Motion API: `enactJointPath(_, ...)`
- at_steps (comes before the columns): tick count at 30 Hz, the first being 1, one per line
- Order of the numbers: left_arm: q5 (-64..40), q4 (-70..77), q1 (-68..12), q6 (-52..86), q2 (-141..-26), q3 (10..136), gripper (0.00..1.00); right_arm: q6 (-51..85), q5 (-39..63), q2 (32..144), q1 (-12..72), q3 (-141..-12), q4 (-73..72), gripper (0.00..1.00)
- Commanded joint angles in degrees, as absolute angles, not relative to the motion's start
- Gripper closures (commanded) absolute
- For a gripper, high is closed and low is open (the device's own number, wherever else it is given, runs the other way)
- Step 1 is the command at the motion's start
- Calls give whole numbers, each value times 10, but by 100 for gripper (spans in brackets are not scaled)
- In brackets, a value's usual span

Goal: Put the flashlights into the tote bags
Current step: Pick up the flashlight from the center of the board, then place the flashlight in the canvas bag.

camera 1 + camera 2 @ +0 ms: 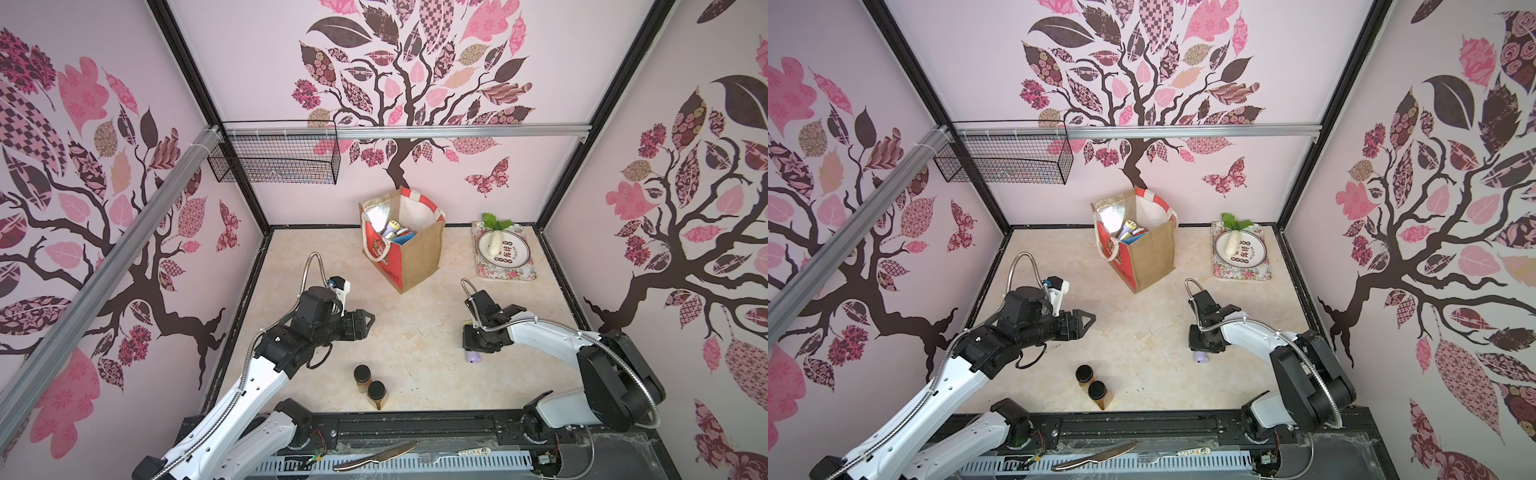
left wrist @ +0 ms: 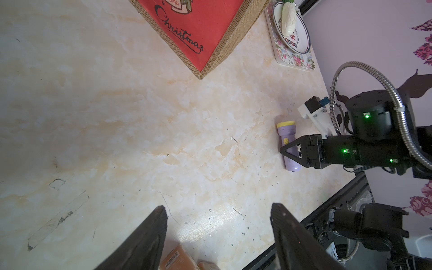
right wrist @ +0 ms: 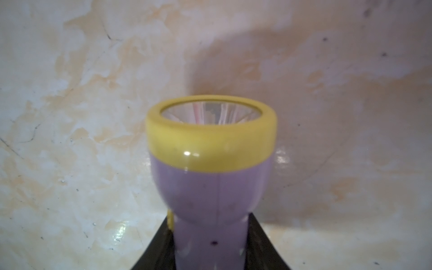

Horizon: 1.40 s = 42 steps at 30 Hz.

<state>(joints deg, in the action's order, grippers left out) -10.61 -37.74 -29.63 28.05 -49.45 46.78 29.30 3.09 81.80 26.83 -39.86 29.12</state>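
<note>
lilac flashlight [image 2: 286, 135] pinched by right gripper [image 2: 289, 152], pitched steeply down; left gripper [image 2: 218, 210] agape, tilted about halfway down.

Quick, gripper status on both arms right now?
Left gripper: open, holding nothing.
Right gripper: closed on the lilac flashlight.

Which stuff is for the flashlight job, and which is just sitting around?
For the job:
lilac plastic flashlight with a yellow ring, gripped by the right hand
boxy tan jute tote bag with a red front
other flashlights inside it

Just lying about:
two brown jars with black lids
black wire basket
white round plate on a floral tray
table knife, fork
</note>
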Motion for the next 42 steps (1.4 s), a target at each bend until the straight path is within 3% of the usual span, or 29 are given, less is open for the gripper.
enactJointPath(1,-102,-374,-297,269,-482,448,27,284,50,797,270,-395,294,89)
enactJointPath(7,-134,-355,-297,290,-476,432,27,269,54,723,270,-435,300,100)
enactJointPath(18,-113,-373,-297,278,-466,435,27,246,41,688,270,-565,325,100)
enactJointPath(36,-93,-417,-297,240,-515,488,27,197,65,808,270,-818,259,100)
enactJointPath(42,-97,-413,-297,234,-526,509,22,190,85,880,271,-896,233,100)
